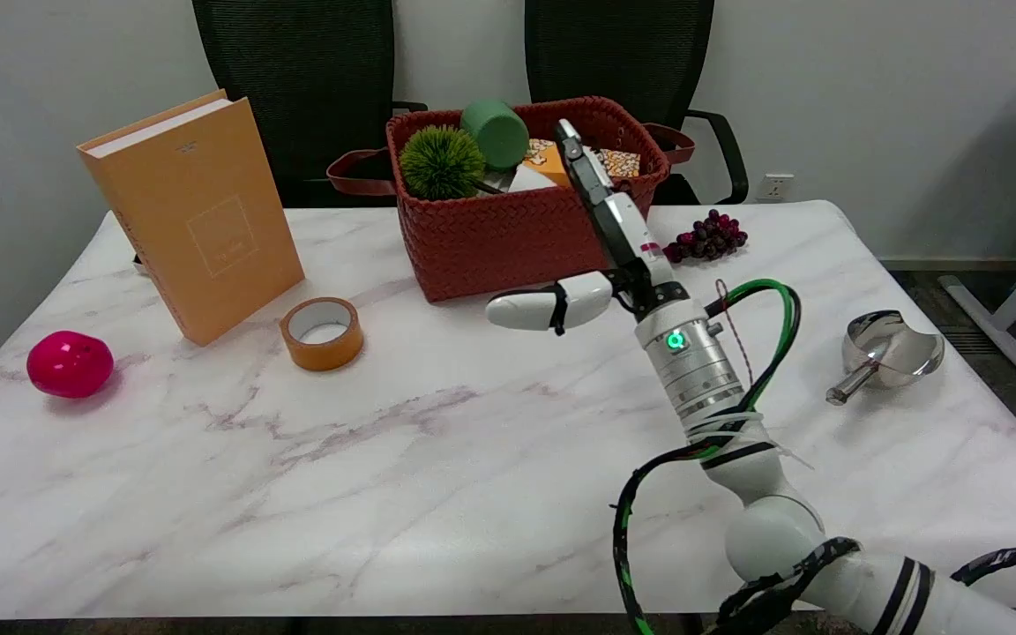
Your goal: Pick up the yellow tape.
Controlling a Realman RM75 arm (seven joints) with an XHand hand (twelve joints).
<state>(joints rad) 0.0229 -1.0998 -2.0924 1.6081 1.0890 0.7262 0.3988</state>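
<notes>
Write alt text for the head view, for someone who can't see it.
The right hand hovers open above a marble table, right of the yellow tape, holding nothing. Behind it sits a red basket; a book, pink ball, grapes and scoop lie around.

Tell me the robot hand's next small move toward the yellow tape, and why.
Probably swing the robot hand left toward the yellow tape. The hand holds nothing and hangs in front of the red basket, while the tape lies flat beside the orange book.
</notes>
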